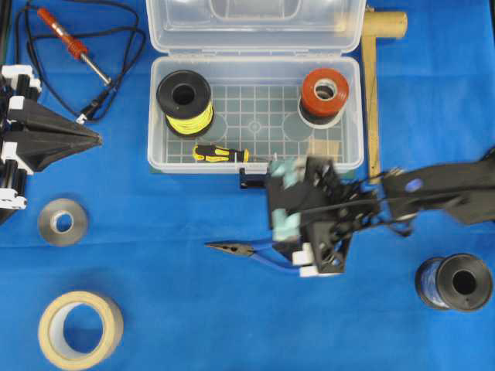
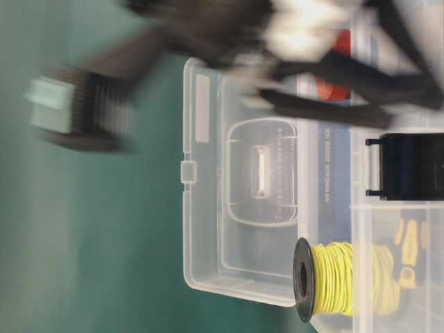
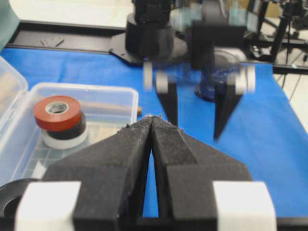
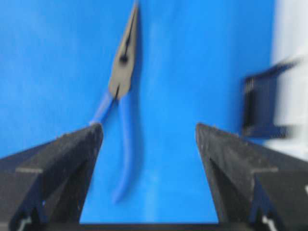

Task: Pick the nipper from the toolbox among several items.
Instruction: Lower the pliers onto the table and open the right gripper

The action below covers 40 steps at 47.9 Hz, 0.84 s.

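Left gripper [image 1: 97, 139] parked at the left edge of the overhead view, pointing toward the middle, black fingers [image 3: 144, 144] pressed together tip to tip, only a thin slit between them lower down in its own wrist view. White blocks visible on either side of its body. Right arm reaching in from the right edge of the overhead view, dark forearm running leftward, wrist blurred. Right gripper [image 4: 149, 139] pointing down, jaws spread wide, nothing between them; its two black fingers [image 3: 169, 103] hanging apart in the left wrist view, blurred. Smeared beyond reading in the table-level view.
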Available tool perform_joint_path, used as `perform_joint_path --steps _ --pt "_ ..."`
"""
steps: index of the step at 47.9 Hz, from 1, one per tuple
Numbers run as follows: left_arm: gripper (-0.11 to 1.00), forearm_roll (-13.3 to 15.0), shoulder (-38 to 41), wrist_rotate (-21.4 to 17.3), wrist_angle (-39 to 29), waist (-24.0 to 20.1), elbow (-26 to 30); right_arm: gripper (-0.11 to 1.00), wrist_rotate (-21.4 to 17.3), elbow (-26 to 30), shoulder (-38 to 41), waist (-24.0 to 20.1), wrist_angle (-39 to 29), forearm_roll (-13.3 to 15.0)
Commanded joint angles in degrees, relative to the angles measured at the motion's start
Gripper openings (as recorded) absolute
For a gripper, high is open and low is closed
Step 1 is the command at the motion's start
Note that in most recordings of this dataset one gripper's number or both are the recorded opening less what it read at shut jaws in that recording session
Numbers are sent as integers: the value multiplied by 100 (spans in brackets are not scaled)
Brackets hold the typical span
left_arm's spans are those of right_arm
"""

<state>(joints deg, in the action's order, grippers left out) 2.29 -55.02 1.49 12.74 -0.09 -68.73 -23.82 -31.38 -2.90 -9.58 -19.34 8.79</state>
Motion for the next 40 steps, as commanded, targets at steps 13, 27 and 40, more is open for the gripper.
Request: perform_joint_path --steps 13,27,40 --pt "0 9 18 18 -18 -9 62 77 -70 -677 -2013 396 -352 738" --pt "0 9 9 18 -9 -9 62 77 -79 -1749 -3542 475 229 747" --pt "0 9 9 18 -9 -9 62 77 -229 -2821 -4553 835 844 712"
